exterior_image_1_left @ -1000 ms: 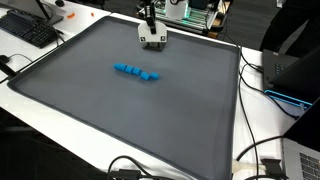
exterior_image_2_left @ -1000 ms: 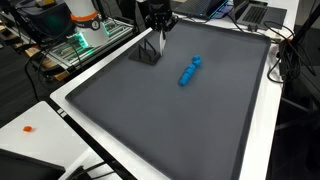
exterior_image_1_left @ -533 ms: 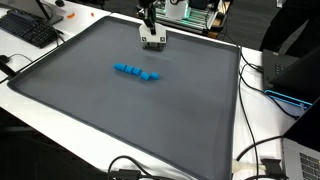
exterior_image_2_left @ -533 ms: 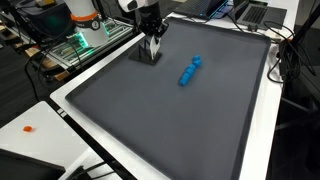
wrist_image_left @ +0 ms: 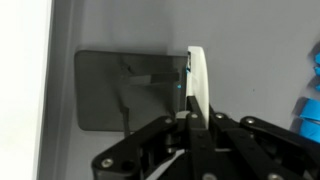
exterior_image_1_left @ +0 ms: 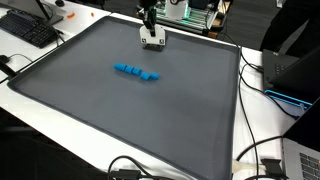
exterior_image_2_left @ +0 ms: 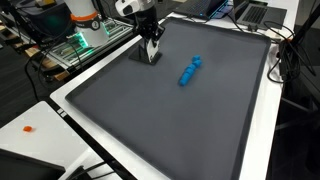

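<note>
Presently the tool (exterior_image_1_left: 151, 34) stands at the far edge of the grey mat (exterior_image_1_left: 120, 115), close to the mat's rim and to the equipment behind it. Its fingers are pressed together on a thin white piece (exterior_image_1_left: 152, 42), which they pinch from both sides. In the wrist view the tool (wrist_image_left: 195, 120) comes in from the bottom, and the white piece (wrist_image_left: 198, 78) shows edge-on as a narrow upright strip rising from between the black fingers (wrist_image_left: 165, 135). Just beside the strip, a darker grey rectangle (wrist_image_left: 125, 90) lies on the mat; it is the flat base of a black wedge-shaped stand. In an exterior view the tool (exterior_image_2_left: 151, 44) points downward, with a dark wedge-shaped form (exterior_image_2_left: 147, 56) directly under it on the mat (exterior_image_2_left: 170, 125). A short row of blue blocks (exterior_image_1_left: 137, 72) lies flat near the middle of the mat, well apart from the tool and untouched. The blocks (exterior_image_2_left: 189, 72) run in a slightly slanted line, and one end of the row (wrist_image_left: 308, 112) shows at the right edge of the wrist view. The mat rests on a white counter (exterior_image_2_left: 25, 115). A keyboard (exterior_image_1_left: 30, 28) sits on the counter beyond one corner of the mat.
</note>
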You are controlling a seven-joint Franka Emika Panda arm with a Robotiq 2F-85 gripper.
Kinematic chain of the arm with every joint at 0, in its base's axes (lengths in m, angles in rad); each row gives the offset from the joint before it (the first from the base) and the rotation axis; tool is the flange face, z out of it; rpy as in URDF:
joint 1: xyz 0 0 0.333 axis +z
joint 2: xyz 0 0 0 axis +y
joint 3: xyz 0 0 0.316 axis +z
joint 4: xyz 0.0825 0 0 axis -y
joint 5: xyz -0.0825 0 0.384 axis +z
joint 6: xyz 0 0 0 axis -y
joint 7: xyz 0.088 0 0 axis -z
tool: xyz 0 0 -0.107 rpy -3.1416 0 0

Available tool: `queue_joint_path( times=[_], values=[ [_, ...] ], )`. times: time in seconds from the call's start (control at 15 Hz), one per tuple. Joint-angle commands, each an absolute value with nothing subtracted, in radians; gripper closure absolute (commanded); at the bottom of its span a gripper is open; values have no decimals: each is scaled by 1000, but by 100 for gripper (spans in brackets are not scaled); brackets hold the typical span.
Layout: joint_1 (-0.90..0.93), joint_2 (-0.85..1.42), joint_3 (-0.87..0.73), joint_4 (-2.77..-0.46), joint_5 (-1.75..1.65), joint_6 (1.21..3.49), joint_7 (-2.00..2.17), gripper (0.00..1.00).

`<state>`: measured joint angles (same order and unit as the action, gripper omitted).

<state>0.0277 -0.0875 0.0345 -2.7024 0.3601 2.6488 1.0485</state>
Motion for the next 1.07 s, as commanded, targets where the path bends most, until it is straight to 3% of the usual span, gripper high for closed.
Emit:
queue_joint_path(
  times=[0.0, 1.0],
  values=[
    [37, -90, 44, -2733, 407, 2708, 1040, 99],
    [48, -33, 60, -2739, 411, 2765, 1042, 99]
  ],
)
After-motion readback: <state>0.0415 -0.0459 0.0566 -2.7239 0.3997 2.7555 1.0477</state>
